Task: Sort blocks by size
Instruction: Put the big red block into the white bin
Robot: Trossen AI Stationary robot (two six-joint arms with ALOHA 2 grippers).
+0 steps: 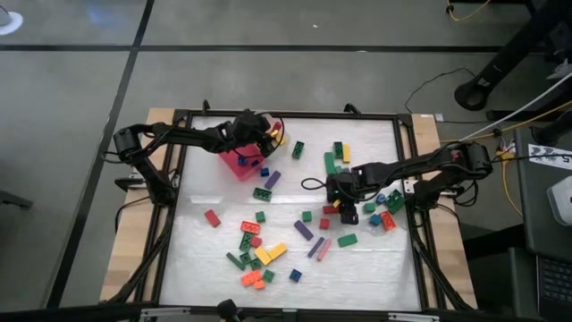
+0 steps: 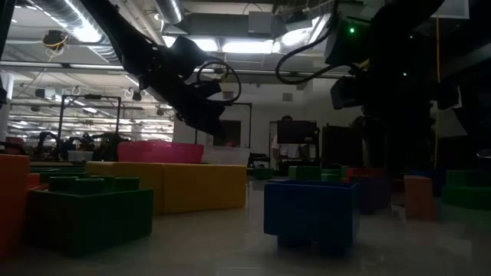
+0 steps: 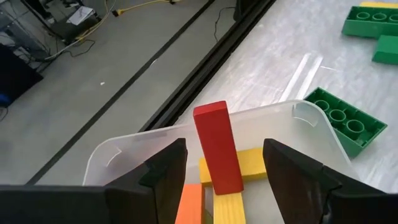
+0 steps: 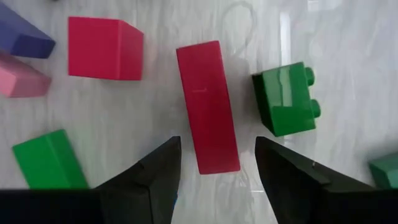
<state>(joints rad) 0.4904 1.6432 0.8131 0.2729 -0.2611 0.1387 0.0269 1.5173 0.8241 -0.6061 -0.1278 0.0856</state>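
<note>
Both grippers [image 3: 224,171] [image 4: 217,163] gape, seemingly clear of red bars [image 3: 217,146] [image 4: 207,106].

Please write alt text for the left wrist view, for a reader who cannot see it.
A long red block leans upright in a clear plastic tray, over yellow blocks, between the left gripper's open fingers.

Grey concrete floor [image 1: 80,98] with dark seams, cables [image 1: 523,116] trailing across it, bright ceiling lights [image 2: 226,46], exposed ducts [image 2: 69,34]
</note>
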